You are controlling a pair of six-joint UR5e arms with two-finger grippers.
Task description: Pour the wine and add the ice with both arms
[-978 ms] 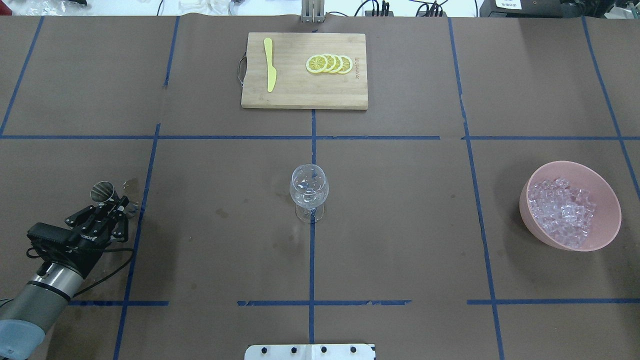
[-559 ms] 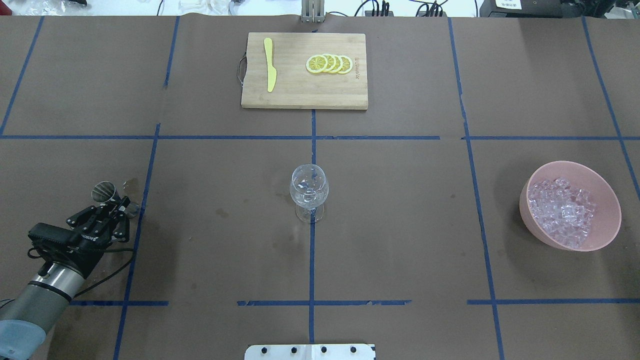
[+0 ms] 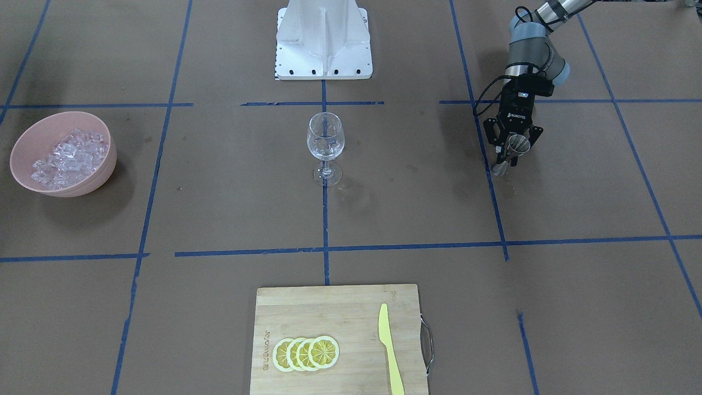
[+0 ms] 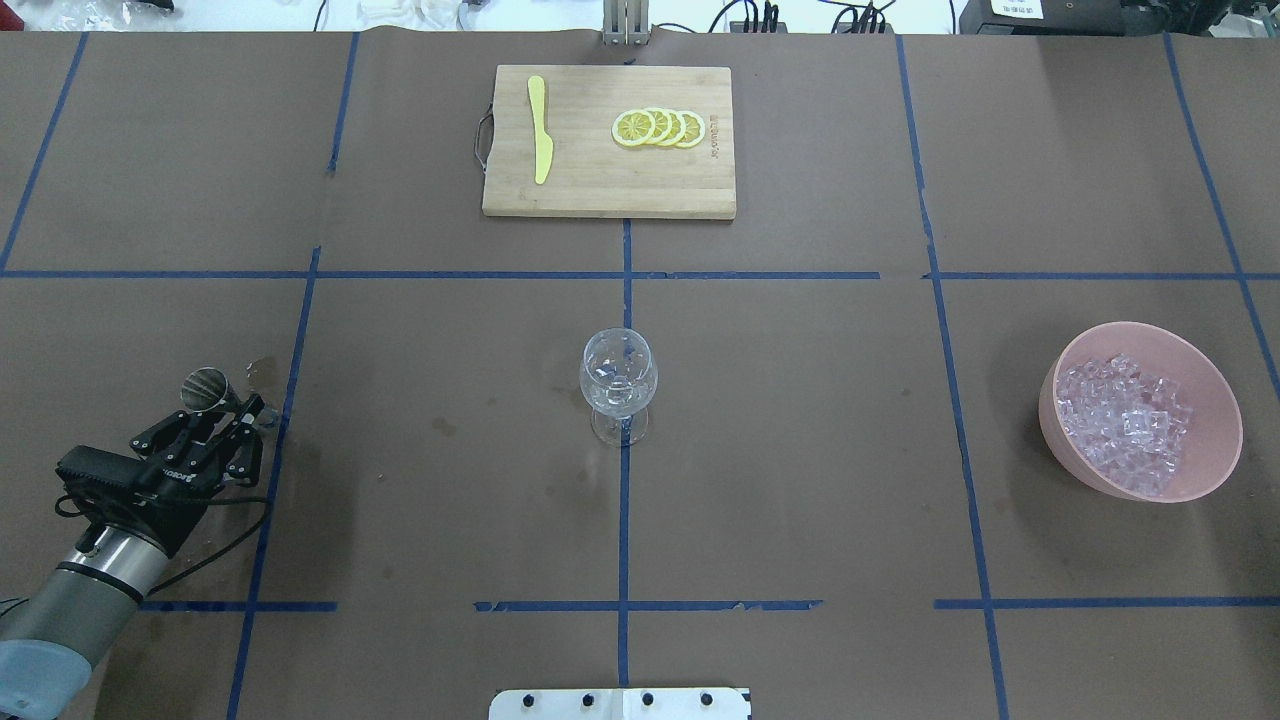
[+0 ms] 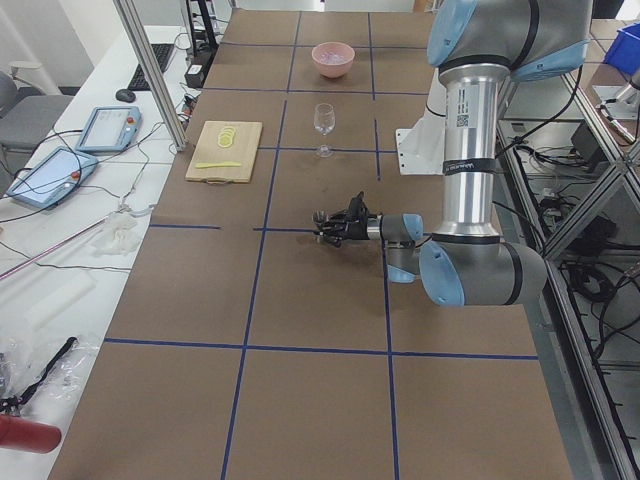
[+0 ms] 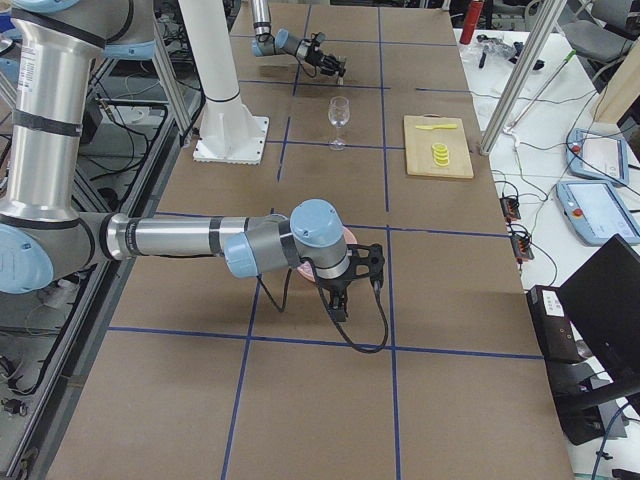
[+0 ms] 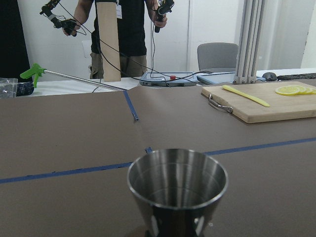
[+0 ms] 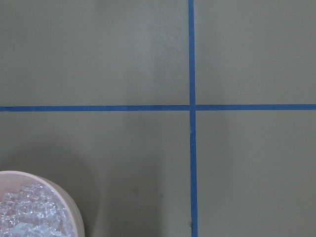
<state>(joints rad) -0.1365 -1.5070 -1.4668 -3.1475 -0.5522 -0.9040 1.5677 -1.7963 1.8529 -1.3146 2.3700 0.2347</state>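
My left gripper [image 4: 232,415] is opening around a small steel measuring cup [image 4: 204,387] at the table's left side, with the cup tilted, low over the paper. It also shows in the front view [image 3: 513,153]. The cup [image 7: 177,190] is at the lower middle of the left wrist view and looks empty. A clear wine glass [image 4: 618,380] stands at the table's middle. A pink bowl [image 4: 1052,415] of ice [image 4: 1125,420] stands at the right. My right gripper [image 6: 375,268] shows only in the right side view, beside the bowl; it is open. The right wrist view shows the ice [image 8: 27,217] at its lower left.
A wooden cutting board [image 4: 600,185] lies at the far middle with lemon slices [image 4: 660,127] and a yellow knife [image 4: 540,130]. Blue tape lines grid the brown paper. The white pedestal base [image 3: 323,38] stands on the robot's side.
My left gripper with the steel cup has opened slightly and the cup's tilt has changed a little. The glass, bowl and board have not moved.
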